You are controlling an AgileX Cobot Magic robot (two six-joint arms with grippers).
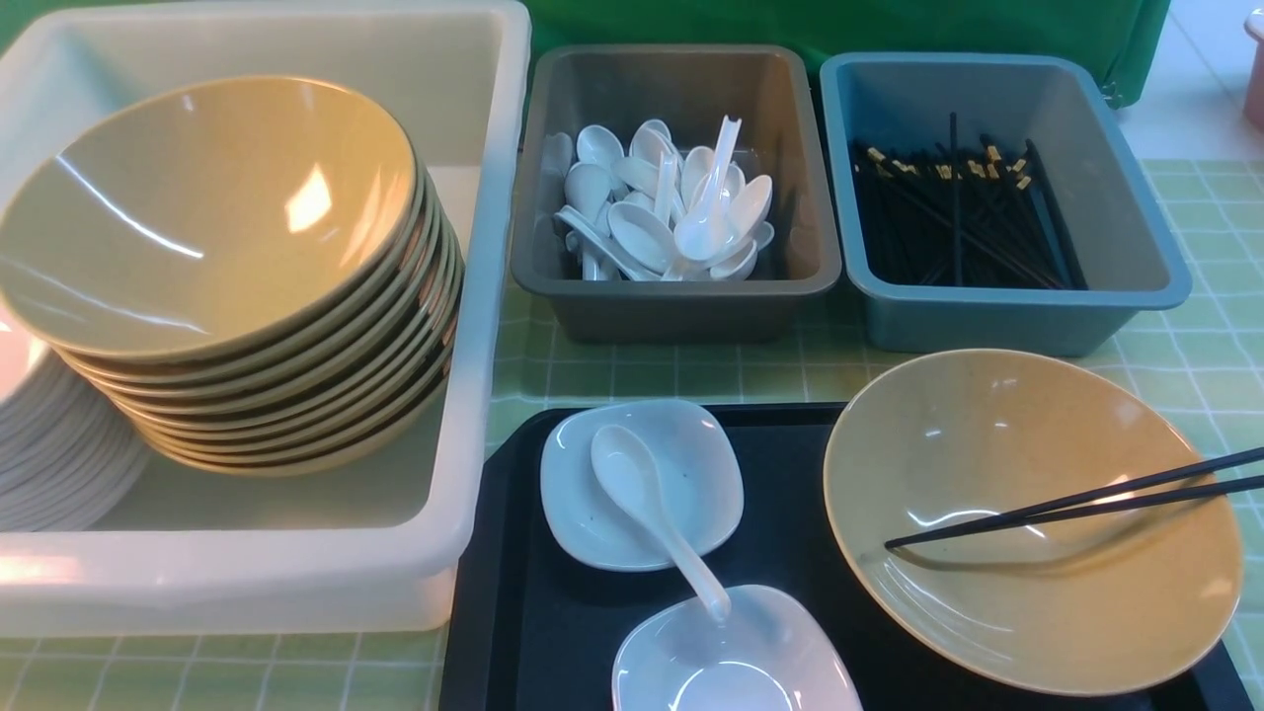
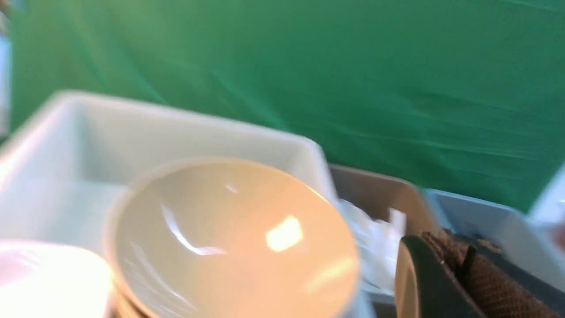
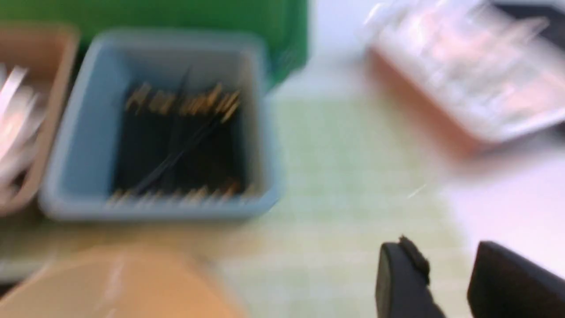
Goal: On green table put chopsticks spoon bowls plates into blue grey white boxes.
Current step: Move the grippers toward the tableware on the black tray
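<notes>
On the black tray (image 1: 513, 592) stand a tan bowl (image 1: 987, 444) with two black chopsticks (image 1: 1086, 499) across its rim, and two small white plates (image 1: 691, 464) (image 1: 750, 652) with a white spoon (image 1: 642, 494) lying across them. The white box (image 1: 484, 296) holds a stack of tan bowls (image 1: 217, 217) and white plates (image 1: 49, 454). The grey box (image 1: 671, 306) holds spoons and the blue box (image 1: 987, 326) holds chopsticks. No gripper shows in the front view. My left gripper (image 2: 465, 265) is shut and empty, on the near side of the bowl stack (image 2: 229, 238). My right gripper (image 3: 446, 260) is open and empty, over the table beside the blue box (image 3: 70, 145).
A green curtain (image 2: 353, 66) hangs behind the boxes. A pinkish container (image 3: 463, 88) stands off the table's right side. The checked green tablecloth (image 1: 1205, 326) shows right of the blue box. Both wrist views are blurred.
</notes>
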